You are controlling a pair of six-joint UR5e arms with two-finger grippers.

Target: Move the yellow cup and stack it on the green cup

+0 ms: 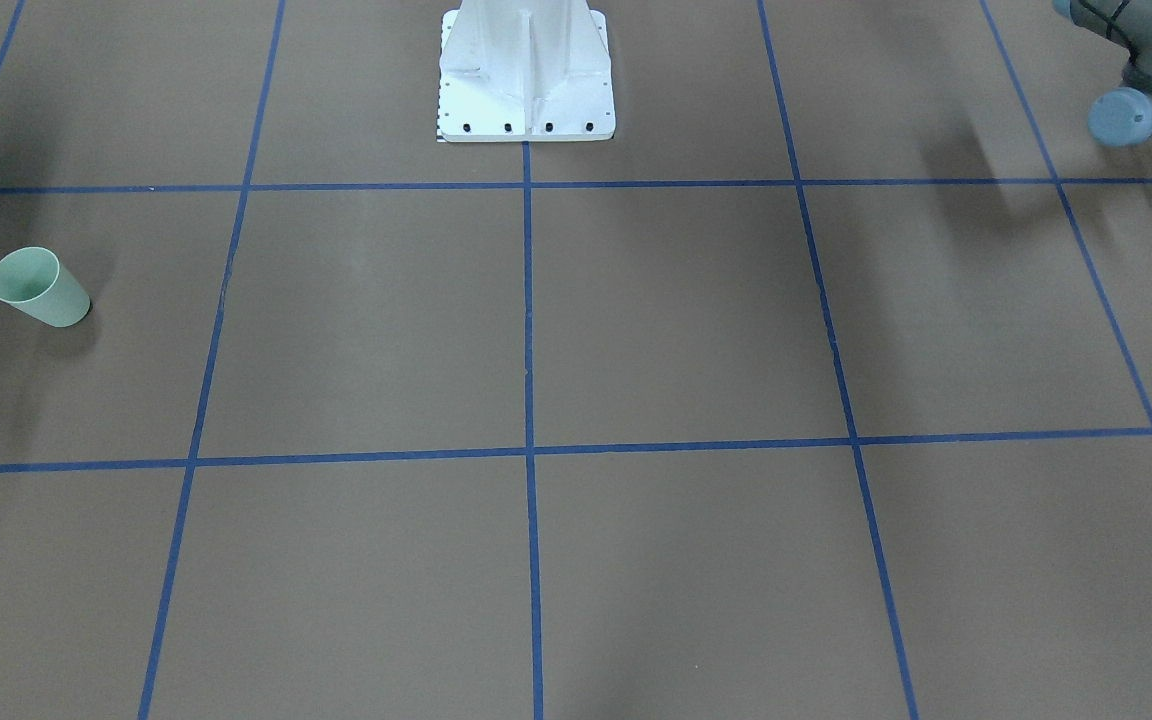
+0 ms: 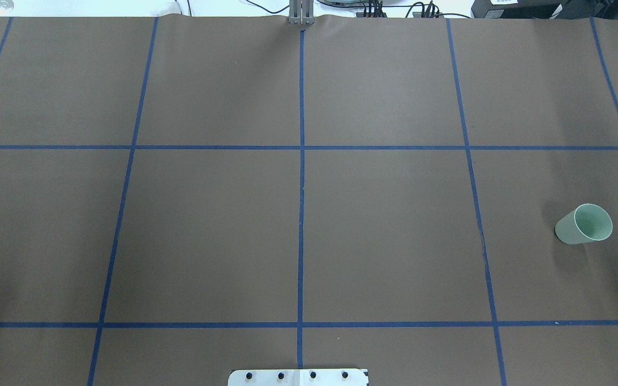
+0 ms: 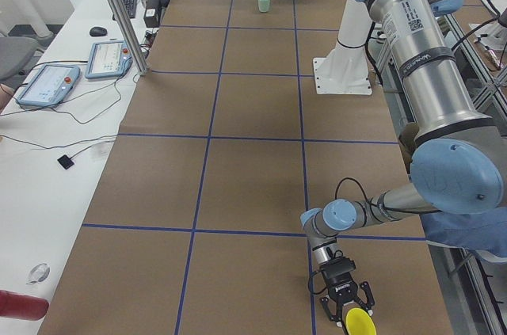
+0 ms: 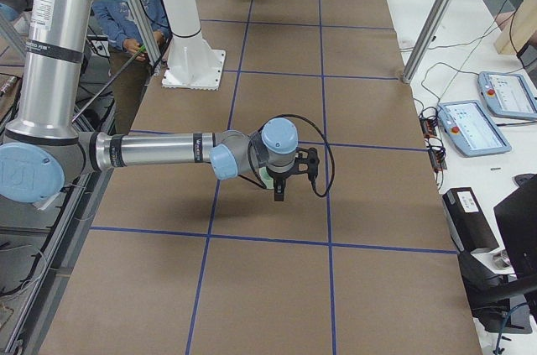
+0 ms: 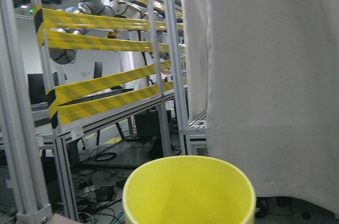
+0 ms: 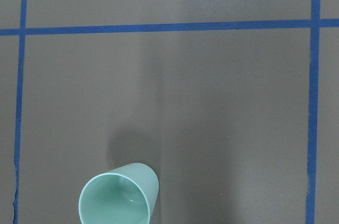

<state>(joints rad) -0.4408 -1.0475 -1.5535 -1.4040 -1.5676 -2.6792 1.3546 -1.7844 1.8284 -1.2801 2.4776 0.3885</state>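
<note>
**Jaws unreadable on both arms; yellow cup at the left gripper, green cup standing far right**

Jaws, left gripper (image 3: 347,310): seen only from the table-end camera, low in the view and small. Cannot tell whether the fingers are spread or clamped. The yellow cup (image 3: 360,324) sits right at the fingertips, its mouth turned toward that camera.

Left wrist camera: the yellow cup's rim and inside fill the bottom of the view, and beyond them is the room rather than the table. No fingers show in it.

Jaws, right gripper (image 4: 279,191): also seen only from the side cameras. It points downward at the end of an outstretched arm. Cannot tell how the fingers stand.

Green cup (image 2: 583,224): upright on the table (image 2: 207,230), mouth up. It stands in the middle row of squares marked by the blue tape lines (image 2: 301,214), in the second column from the middle on the robot's right. The right wrist camera looks straight down into it from above, with the cup low and left of centre. From the right-end camera the gripper overlaps the cup, so most of it is hidden there.

The two cups are well apart, at opposite ends of the table.

White pedestal (image 1: 526,75): at the middle of the robot's edge. Part of the left arm (image 1: 1136,90) shows in the front view's top right corner.
</note>
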